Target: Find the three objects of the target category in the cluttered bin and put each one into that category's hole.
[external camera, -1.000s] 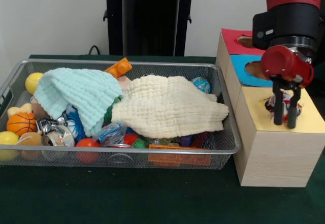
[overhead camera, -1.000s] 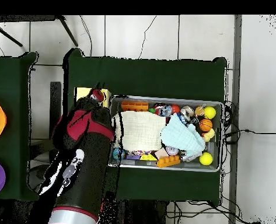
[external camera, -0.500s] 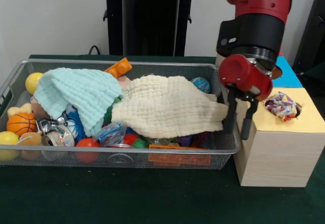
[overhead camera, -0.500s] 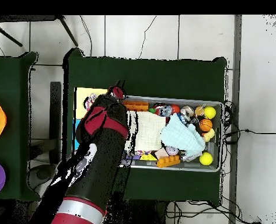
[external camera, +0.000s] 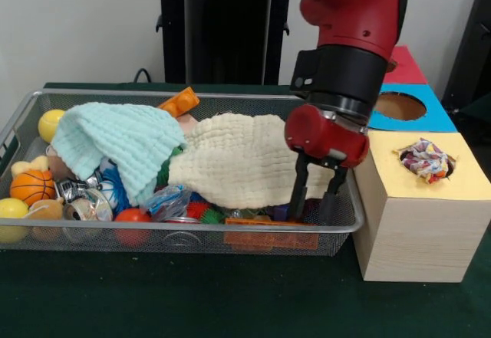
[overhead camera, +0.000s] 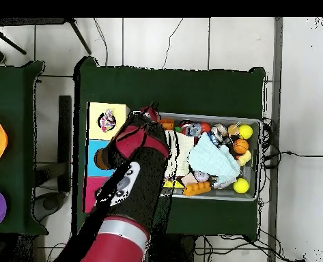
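My gripper (external camera: 314, 198) hangs open and empty over the right end of the wire bin (external camera: 344, 223), its fingertips in front of the right part of a cream cloth (external camera: 253, 158). That cloth covers the bin's middle, and a mint cloth (external camera: 115, 142) lies on the left part. A patterned cloth (external camera: 426, 159) sits bunched in the hole of the yellow box top (external camera: 460, 185). From overhead, the arm hides most of the cream cloth (overhead camera: 183, 153); the mint cloth (overhead camera: 214, 162) and the patterned cloth (overhead camera: 108, 121) show.
Yellow balls (external camera: 51, 123), a small basketball (external camera: 31, 186), an orange block (external camera: 180, 102) and several other toys crowd the bin under the cloths. The wooden box also has a blue top with a hole (external camera: 399, 106) and a red top (external camera: 404, 63). A black stand (external camera: 226, 27) rises behind.
The gripper has swung from above the yellow hole to over the bin's right end and come lower. The patterned cloth now lies uncovered in the hole.
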Controlling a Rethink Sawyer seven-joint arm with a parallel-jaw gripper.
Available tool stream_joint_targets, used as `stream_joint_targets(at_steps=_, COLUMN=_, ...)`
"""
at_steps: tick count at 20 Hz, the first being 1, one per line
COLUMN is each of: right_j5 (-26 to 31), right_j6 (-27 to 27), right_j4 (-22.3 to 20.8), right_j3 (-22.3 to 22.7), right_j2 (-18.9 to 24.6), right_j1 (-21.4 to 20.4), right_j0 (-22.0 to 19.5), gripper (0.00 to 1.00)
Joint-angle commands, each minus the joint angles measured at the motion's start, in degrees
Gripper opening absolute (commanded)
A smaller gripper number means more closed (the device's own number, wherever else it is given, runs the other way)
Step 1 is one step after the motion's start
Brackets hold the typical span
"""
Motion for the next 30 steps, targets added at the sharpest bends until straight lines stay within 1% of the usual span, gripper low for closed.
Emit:
stream_joint_targets(at_steps=1, right_j5=9.50, right_j6=2.03, right_j4=0.87, right_j3=9.27, right_j2=15.80, right_j1=-4.83, right_j0=-6.08, gripper=1.00)
stream_joint_targets(at_steps=4, right_j5=10.94, right_j6=0.60, right_j4=0.16, right_j3=10.81, right_j2=17.92, right_j1=-7.39, right_j0=-7.62, gripper=1.00)
stream_joint_targets(at_steps=8, right_j5=10.33, right_j6=0.44, right_j4=-1.70, right_j3=11.59, right_j2=17.01, right_j1=-8.29, right_j0=-7.15, gripper=1.00)
stream_joint_targets(at_steps=10, right_j5=9.94, right_j6=0.40, right_j4=-2.22, right_j3=12.18, right_j2=17.41, right_j1=-8.73, right_j0=-7.39, gripper=1.00)
stream_joint_targets(at_steps=14, right_j5=10.00, right_j6=-0.86, right_j4=-2.58, right_j3=13.97, right_j2=20.99, right_j1=-10.14, right_j0=-9.75, gripper=1.00)
stream_joint_targets(at_steps=17, right_j5=10.19, right_j6=-1.88, right_j4=-3.02, right_j3=15.94, right_j2=23.85, right_j1=-12.00, right_j0=-11.71, gripper=1.00)
stream_joint_targets(at_steps=20, right_j5=12.02, right_j6=-2.90, right_j4=-2.99, right_j3=16.63, right_j2=25.34, right_j1=-13.43, right_j0=-12.69, gripper=1.00)
stream_joint_targets(at_steps=22, right_j5=15.27, right_j6=-4.54, right_j4=-2.74, right_j3=16.51, right_j2=25.90, right_j1=-14.17, right_j0=-12.87, gripper=1.00)
stream_joint_targets(at_steps=23, right_j5=17.01, right_j6=-5.19, right_j4=-2.73, right_j3=16.30, right_j2=25.67, right_j1=-14.62, right_j0=-12.66, gripper=1.00)
stream_joint_targets(at_steps=26, right_j5=19.83, right_j6=-5.86, right_j4=-3.36, right_j3=15.03, right_j2=24.08, right_j1=-15.12, right_j0=-11.55, gripper=1.00)
stream_joint_targets(at_steps=27, right_j5=20.64, right_j6=-5.83, right_j4=-3.97, right_j3=14.22, right_j2=22.65, right_j1=-14.93, right_j0=-10.54, gripper=1.00)
stream_joint_targets(at_steps=30, right_j5=23.44, right_j6=-5.69, right_j4=-4.99, right_j3=12.03, right_j2=20.40, right_j1=-14.73, right_j0=-8.64, gripper=1.00)
